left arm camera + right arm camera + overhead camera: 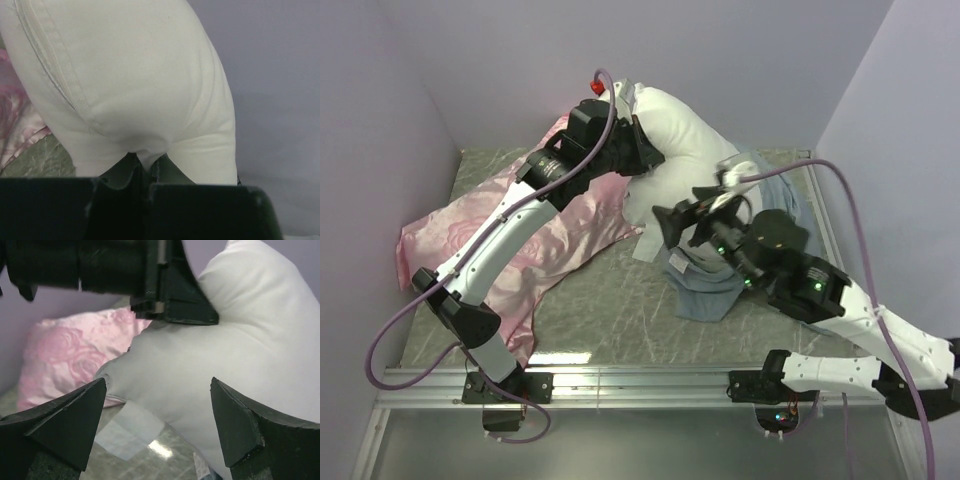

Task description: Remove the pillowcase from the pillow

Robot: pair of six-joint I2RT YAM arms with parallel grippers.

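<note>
The white pillow (685, 125) stands lifted against the back wall. My left gripper (652, 158) is shut on a pinch of its white fabric (145, 159); the pillow (140, 75) fills that view, seam at left. My right gripper (668, 228) is open and empty, just right of the pillow's lower end; its fingertips (82, 410) frame the pillow (240, 340) and a white tag (127, 432) hanging from it. The grey-blue pillowcase (705, 295) lies crumpled under my right arm, off the pillow as far as shows.
The shiny pink rose-patterned cloth (520, 240) lies at the left under my left arm, also in the right wrist view (65, 350). Lilac walls close the back and sides. A metal rail (640, 378) runs along the near table edge.
</note>
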